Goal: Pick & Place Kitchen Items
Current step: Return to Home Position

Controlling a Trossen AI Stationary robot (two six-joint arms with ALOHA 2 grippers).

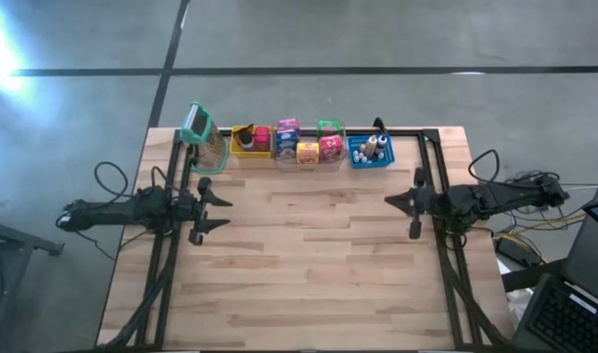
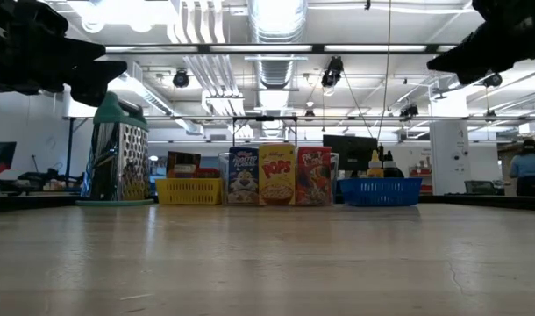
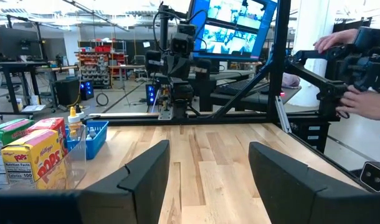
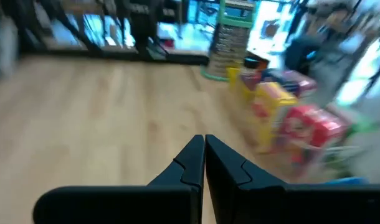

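The kitchen items stand in a row along the table's far edge. A metal grater with a green top [image 1: 203,137] stands far left. Beside it are a yellow bin [image 1: 250,140] with small items, a clear bin [image 1: 307,147] with mini cereal boxes [image 2: 277,174], and a blue bin [image 1: 371,153] with small bottles. My left gripper [image 1: 226,213] hovers open and level above the table's left side, nothing between its fingers [image 3: 146,177]. My right gripper [image 1: 388,202] hovers shut above the right side, its fingertips [image 4: 204,155] together, holding nothing.
Bare wooden tabletop [image 1: 309,255] stretches between the two grippers and toward the near edge. Black frame rails [image 1: 441,245] run along the table's left and right sides. A person's hands [image 3: 355,99] show beyond the table's right side, on dark equipment.
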